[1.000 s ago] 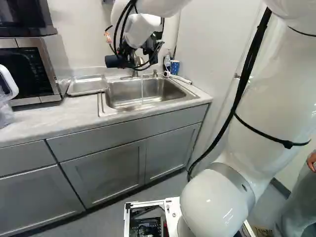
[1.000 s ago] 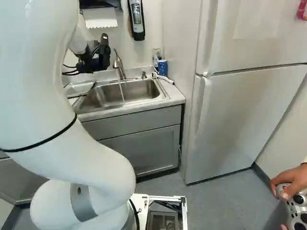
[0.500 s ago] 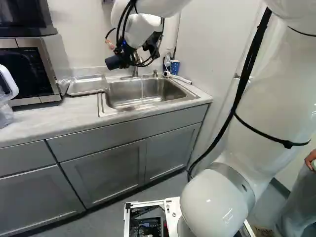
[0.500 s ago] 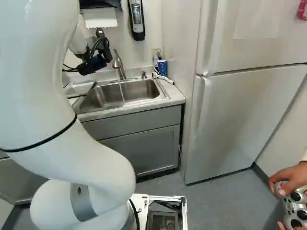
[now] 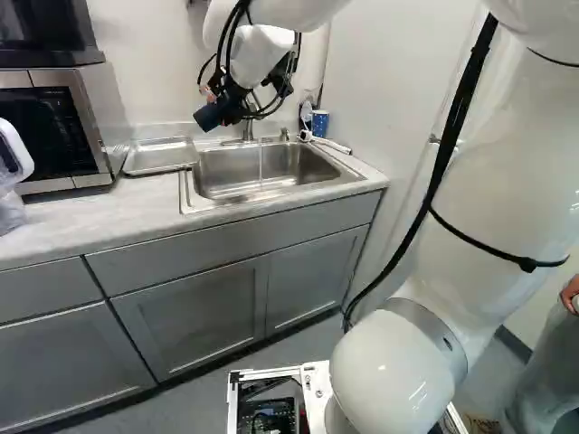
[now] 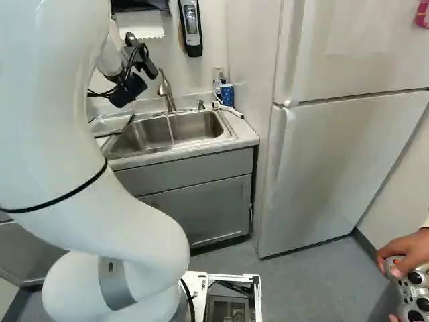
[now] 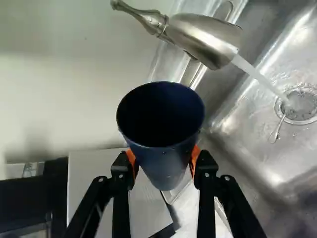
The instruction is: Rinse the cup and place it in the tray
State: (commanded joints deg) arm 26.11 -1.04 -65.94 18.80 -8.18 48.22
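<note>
Cup, dark blue, left base view: held tilted in the gripper, shows over the left back part of the sink. Tray, shallow metal, on the countertop just beside the sink, to its left; cup not in it. Microwave farther left of the sink, past the tray. Patterned blue tumbler behind the sink's right back corner.

Right base view: cup again tilted, shows over the sink's left back side, left of the faucet that stands at the sink's back edge. Stream of water drops into the sink. Soap pump at the sink's back edge, right of the faucet. Paper towel hangs above and behind the sink. Fridge right of the sink.

Wrist view: gripper closed on the cup, orange pads touching it from two sides, low on its body. Cup's open mouth shows, inside dark; can't tell contents. Water runs from the faucet to the sink's drain, apart from the cup.
</note>
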